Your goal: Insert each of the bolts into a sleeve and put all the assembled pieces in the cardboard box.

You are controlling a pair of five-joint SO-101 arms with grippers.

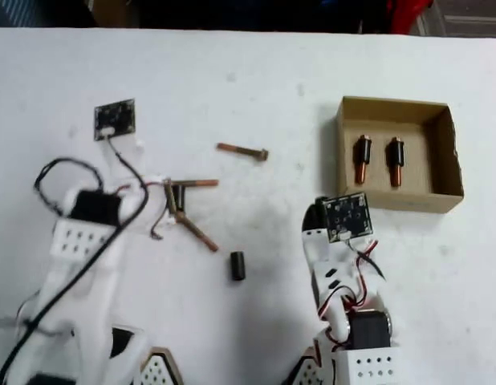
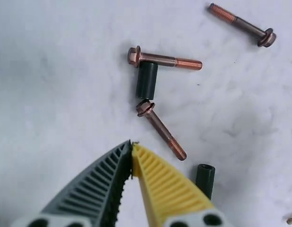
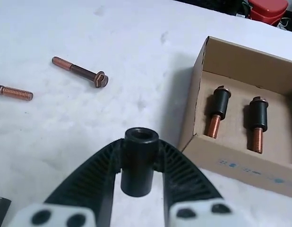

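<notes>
White bench (image 1: 256, 80), viewed remotely. My right hand (image 3: 139, 150) is clamped on one upright black cylindrical sleeve (image 3: 136, 172). My left hand (image 2: 131, 144), tips together, hovers just beside three threaded copper bolts (image 2: 164, 60) and two loose sleeves (image 2: 147, 79). Two assembled pieces (image 1: 362, 159) lie in the cardboard box (image 1: 396, 198).
</notes>
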